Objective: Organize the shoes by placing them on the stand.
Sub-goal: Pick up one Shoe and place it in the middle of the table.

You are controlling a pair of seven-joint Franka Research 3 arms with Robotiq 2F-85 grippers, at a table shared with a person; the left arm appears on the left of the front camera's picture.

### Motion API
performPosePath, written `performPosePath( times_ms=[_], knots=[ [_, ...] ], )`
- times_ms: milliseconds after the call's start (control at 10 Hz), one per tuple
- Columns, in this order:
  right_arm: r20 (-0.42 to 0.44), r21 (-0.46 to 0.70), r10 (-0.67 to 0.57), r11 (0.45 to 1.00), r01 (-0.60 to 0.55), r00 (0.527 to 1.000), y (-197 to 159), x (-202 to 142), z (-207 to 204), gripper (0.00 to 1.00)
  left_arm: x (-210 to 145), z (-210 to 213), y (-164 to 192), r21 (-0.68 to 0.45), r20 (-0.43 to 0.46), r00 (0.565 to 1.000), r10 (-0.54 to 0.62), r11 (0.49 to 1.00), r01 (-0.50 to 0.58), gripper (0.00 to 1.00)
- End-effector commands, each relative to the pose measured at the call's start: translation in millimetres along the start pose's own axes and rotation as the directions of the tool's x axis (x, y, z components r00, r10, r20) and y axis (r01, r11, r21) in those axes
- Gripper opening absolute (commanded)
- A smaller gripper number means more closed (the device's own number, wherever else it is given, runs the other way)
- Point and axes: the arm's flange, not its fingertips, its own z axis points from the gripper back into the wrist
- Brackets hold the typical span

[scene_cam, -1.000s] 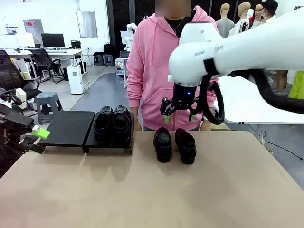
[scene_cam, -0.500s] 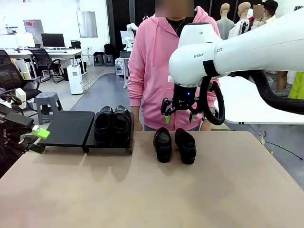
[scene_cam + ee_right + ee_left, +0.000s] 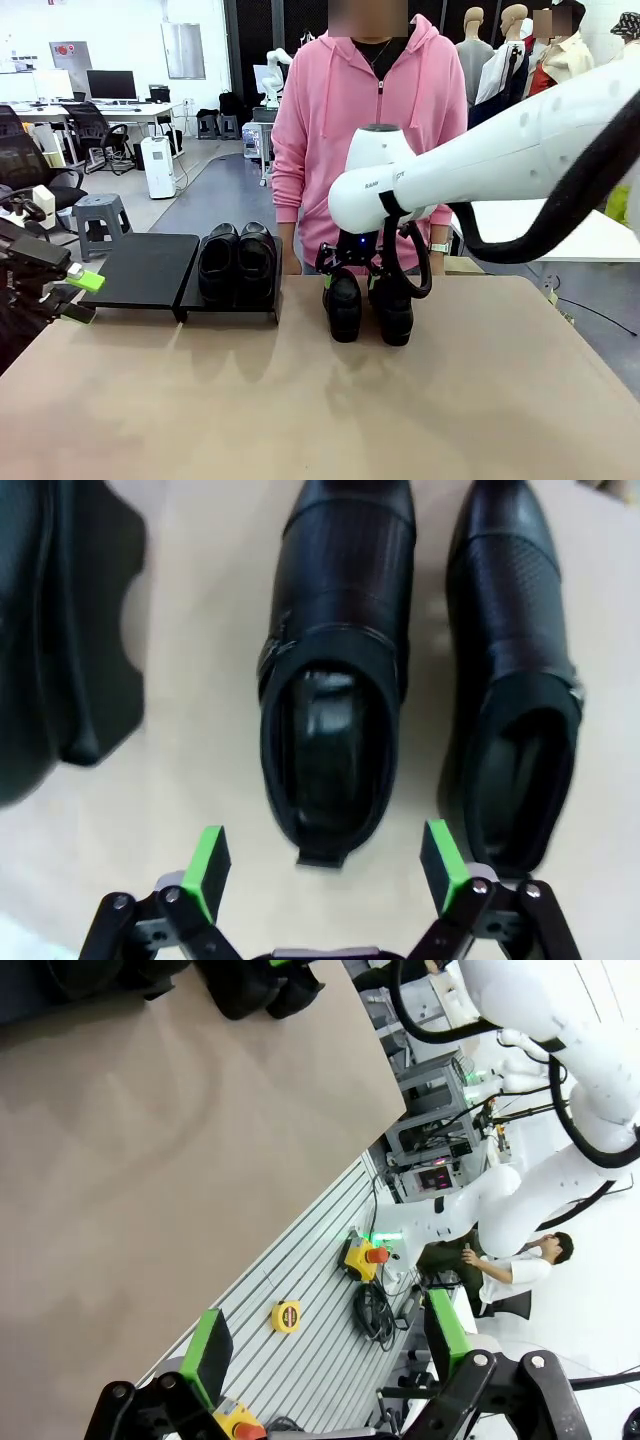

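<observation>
1. Tan worktop carries the stand at its far left. The stand's left panel is bare; its right panel holds a pair of shoes.
2. Two more shoes sit side by side on the worktop just right of the stand, toes away from the robot: the inner loose shoe and the outer loose shoe.
3. The right jaws are apart and hold nothing. They hang low over the heel end of the inner loose shoe, with the green pads straddling its heel.
4. The left jaws are apart and empty at the worktop's left edge, well apart from all shoes.
5. Hazard, wrong contact: the outer-side pad sits above the narrow gap between the loose shoes. A slightly offset descent would likely land it on the outer loose shoe's collar, or shove that shoe aside.
6. Hazard, slip: the leather is glossy and the heel curved. A grip at the heel alone leaves the toe hanging, so the shoe may pivot or slide out during the lift.
7. Hazard, collision: the bare panel lies beyond the occupied one. A low carry could knock the pair of shoes off the stand.
8. Hazard, proximity: a person stands at the far edge, directly behind the right arm. A rearward lift could brush them.
</observation>
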Motion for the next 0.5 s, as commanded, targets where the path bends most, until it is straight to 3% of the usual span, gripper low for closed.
performPosePath(
  times_ms=[0, 400],
  knots=[
    [0.002, -0.071, -0.082, 0.994, 0.082, 0.997, 11, 18, 0, 1.00, 0, 2, 1, -0.012, 0.004, 1.000, -0.024, 1.000, 0.024, 1.00],
    [-0.065, -0.069, -0.162, 0.985, 0.158, 0.985, -1, 26, -29, 1.00, 0, 2, 1, -0.012, 0.004, 1.000, -0.024, 1.000, 0.024, 1.00]
  ],
)
